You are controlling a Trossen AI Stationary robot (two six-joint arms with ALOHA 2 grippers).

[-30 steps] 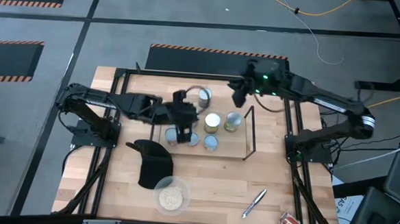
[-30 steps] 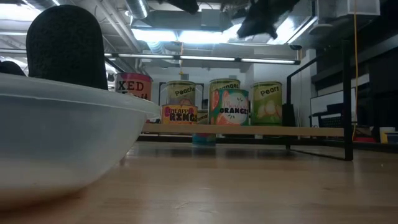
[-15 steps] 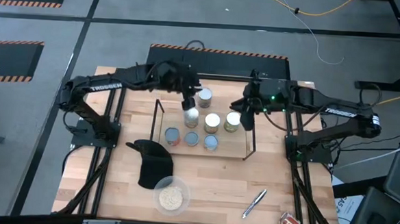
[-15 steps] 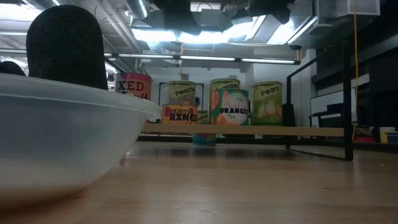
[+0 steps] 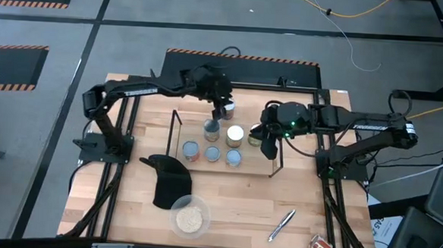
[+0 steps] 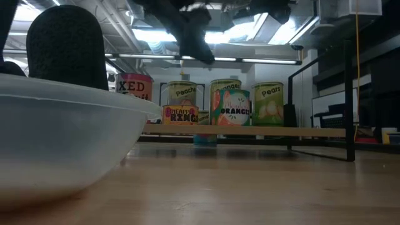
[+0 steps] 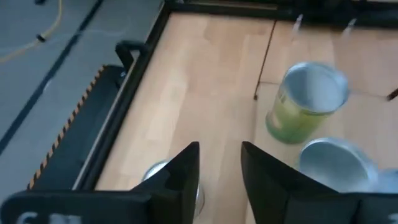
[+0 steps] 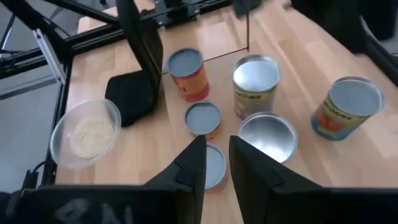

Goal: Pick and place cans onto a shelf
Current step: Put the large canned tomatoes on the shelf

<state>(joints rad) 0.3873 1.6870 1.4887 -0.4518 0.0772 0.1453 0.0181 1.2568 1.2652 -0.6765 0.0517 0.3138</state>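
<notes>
The shelf (image 5: 227, 167) stands mid-table, a black wire frame with a wooden board (image 6: 250, 130). Several cans (image 5: 235, 134) stand on it with their bases on the boards; their labels show in the low view (image 6: 234, 107). One more can (image 5: 228, 105) stands on the table just beyond the shelf's far side. My left gripper (image 5: 218, 109) (image 7: 219, 177) hovers open above and beside that can (image 7: 158, 169), nothing between its fingers. My right gripper (image 5: 269, 148) (image 8: 216, 171) hangs over the shelf's right end, open by a narrow gap, above the can tops (image 8: 267, 137).
Near the front edge sit a clear bowl of pale grains (image 5: 189, 217), a black object (image 5: 169, 180), a silver pen (image 5: 281, 224) and a small red box (image 5: 321, 245). A black metal frame (image 5: 122, 134) borders the tabletop.
My left gripper has left the shelf's left part and swung toward the table's far edge and to the right, ending over the can behind the shelf. My right gripper has come from the far edge toward the near edge, over the shelf's right end. The cans stayed put.
</notes>
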